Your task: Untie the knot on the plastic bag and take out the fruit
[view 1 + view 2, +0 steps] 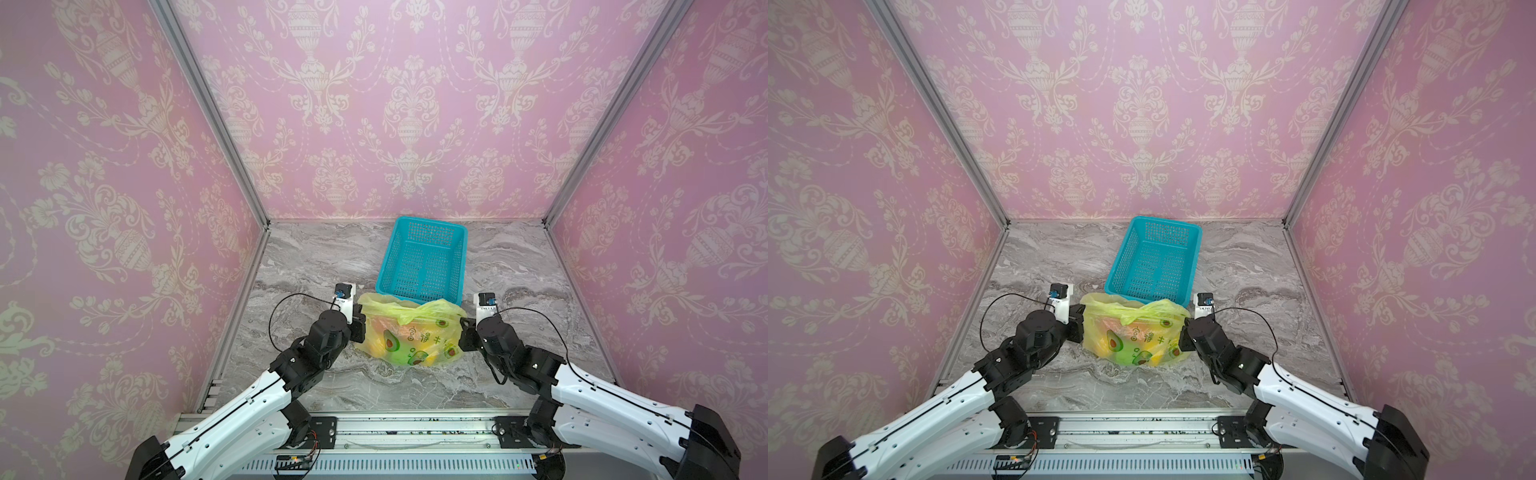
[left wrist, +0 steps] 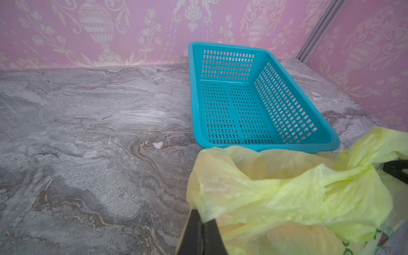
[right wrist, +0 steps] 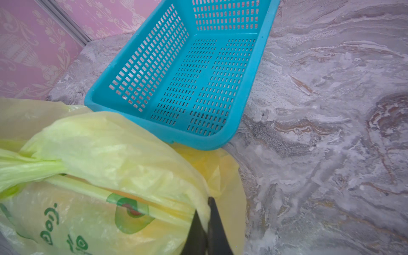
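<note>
Directly between both grippers (image 1: 360, 323) (image 1: 462, 322), plastic bag (image 1: 409, 337)

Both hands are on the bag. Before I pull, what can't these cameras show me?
- fruit: both top views, only blurred colours through the plastic bag; count unclear.
- knot: all views, crumpled film hides whether it is tied.
- left hand, right hand: top views, the wrists hide the grip; wrist views, the picture edge cuts them off.

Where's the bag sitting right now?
In both top views the plastic bag sits mid-table, right by the near rim of the turquoise basket, between the left hand and right hand.
</note>
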Tool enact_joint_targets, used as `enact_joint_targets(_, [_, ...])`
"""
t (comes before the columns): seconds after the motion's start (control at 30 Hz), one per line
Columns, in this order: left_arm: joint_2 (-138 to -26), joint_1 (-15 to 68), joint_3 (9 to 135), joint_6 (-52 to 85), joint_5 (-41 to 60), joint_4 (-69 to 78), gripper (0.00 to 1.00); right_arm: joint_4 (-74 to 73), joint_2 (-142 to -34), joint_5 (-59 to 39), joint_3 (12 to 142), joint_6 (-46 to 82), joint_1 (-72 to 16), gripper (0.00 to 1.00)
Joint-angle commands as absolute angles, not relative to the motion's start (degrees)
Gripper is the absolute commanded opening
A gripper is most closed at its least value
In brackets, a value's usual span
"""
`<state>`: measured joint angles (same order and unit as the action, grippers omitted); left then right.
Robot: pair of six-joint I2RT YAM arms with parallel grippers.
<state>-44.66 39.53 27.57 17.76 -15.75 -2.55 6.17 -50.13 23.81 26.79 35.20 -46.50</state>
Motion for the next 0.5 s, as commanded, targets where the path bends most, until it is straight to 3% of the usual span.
enact_joint_targets(0.0, [-44.1,37.3,26.6,19.7,-19.6,-4.4,0.03,9.8,-48.8,27.4,24.6,37.3,-44.6,0.08])
enact_joint_targets(0.2, [-44.4,36.6,26.5,20.2,-18.3,-4.1,0.09,10.5,-46.5,26.9,24.2,36.5,-43.6,0.19])
enact_joint_targets(0.37, [-44.1,36.6,26.3,19.3,-14.3,-2.2,0.21,12.7,-44.7,24.8,27.0,29.9,-43.9,0.44])
enact_joint_targets(0.47, [-43.4,36.5,26.1,18.6,-12.0,-1.4,0.33,13.3,-44.2,23.9,28.8,27.0,-45.2,0.53])
